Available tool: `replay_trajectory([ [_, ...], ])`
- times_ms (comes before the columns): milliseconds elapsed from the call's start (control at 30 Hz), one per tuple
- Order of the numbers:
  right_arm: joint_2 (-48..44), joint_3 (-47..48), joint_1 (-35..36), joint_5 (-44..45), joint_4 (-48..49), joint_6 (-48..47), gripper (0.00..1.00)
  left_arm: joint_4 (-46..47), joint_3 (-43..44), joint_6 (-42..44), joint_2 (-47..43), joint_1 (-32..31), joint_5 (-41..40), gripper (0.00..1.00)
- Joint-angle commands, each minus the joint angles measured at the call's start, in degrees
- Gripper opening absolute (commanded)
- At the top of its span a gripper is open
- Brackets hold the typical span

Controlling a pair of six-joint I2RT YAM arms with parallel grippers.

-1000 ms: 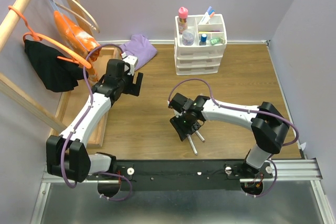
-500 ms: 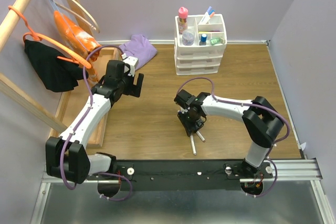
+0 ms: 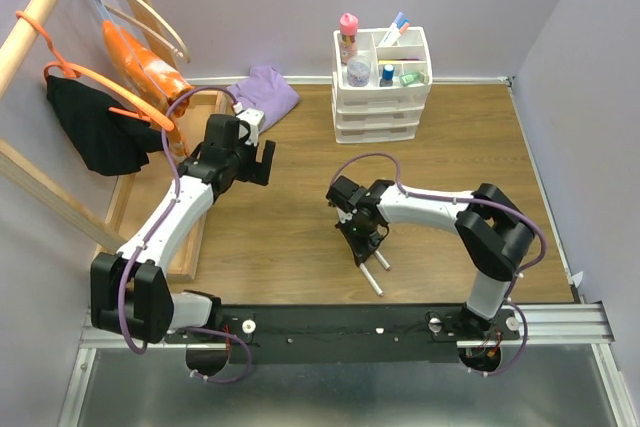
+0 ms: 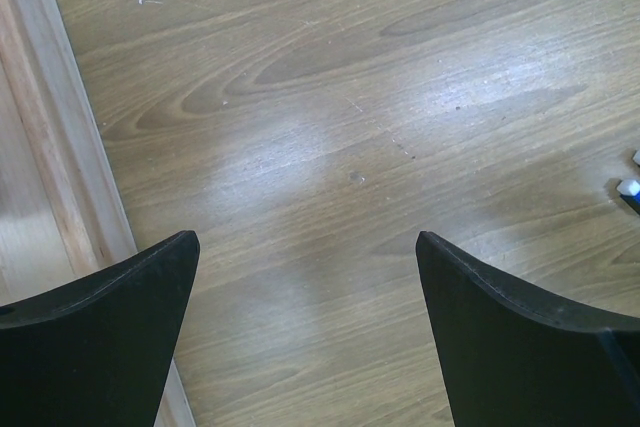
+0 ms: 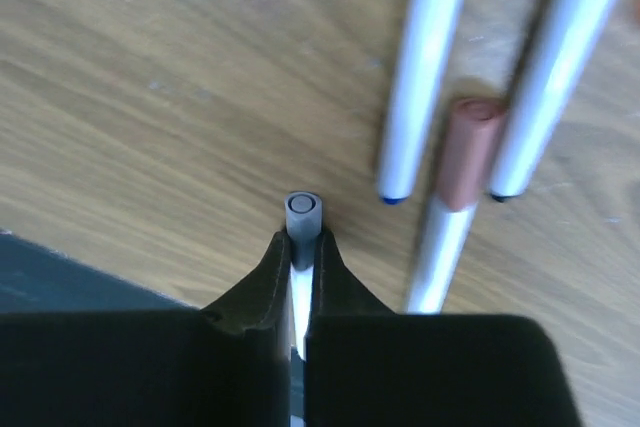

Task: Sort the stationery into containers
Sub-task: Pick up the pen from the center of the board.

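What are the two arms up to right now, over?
Left gripper open over table. Right gripper shut on grey-tipped marker. Three markers loose beside it. Path to drawer unit looks open.

No legible text, labels, brands or numbers on anything visible.

Looks like a robotics lab test cell, not a real room: plain lilac walls (image 3: pixel 250 7) box in a wood-grain tabletop (image 3: pixel 290 237), with the left arm (image 3: pixel 172 215) and right arm (image 3: pixel 432 209) bolted to a black rail (image 3: pixel 330 319) on aluminium framing (image 3: pixel 570 319).
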Motion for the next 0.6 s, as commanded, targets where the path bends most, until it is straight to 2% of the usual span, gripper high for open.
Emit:
replay_trajectory([
  [0, 2.3, 3.2, 1.3, -1.3, -0.4, -2.9, 0.01, -1.7, 2.2, -0.1, 1.2, 0.3, 1.2, 0.99],
  [133, 0.8, 16.3, 0.9, -2.4, -4.4, -8.1, 0.01, -3.3, 3.4, 0.5, 2.4, 0.3, 3.4, 0.98],
  [200, 0.5, 20.9, -2.9, -3.4, -5.1, -10.7, 0.01, -4.4, 4.5, 2.0, 3.2, 0.3, 4.3, 0.98],
  [233, 0.6, 26.2, -4.7, -4.1, -5.2, -11.4, 0.01, -4.6, 5.0, 2.4, 3.9, 0.3, 5.7, 0.98],
  [300, 1.3, 31.9, -11.0, -10.3, -4.2, -14.0, 0.01, -5.3, 6.2, 3.6, 4.3, 0.3, 7.8, 0.98],
  [333, 1.9, 39.7, -12.8, -12.4, -3.7, -14.6, 0.01, -5.3, 6.5, 4.2, 4.7, 0.3, 8.8, 0.98],
  [467, 6.5, 56.2, -22.9, -17.3, 6.6, -14.5, 0.01, -3.1, 5.9, 5.8, 4.8, 0.3, 15.7, 0.98],
  [533, 7.8, 60.3, -25.9, -17.5, 11.5, -14.4, 0.01, -2.4, 6.2, 6.4, 5.4, 0.2, 17.2, 0.98],
  [567, 8.0, 61.8, -28.5, -16.7, 17.7, -13.6, 0.01, -2.4, 6.5, 6.7, 5.7, 0.1, 17.9, 0.98],
])
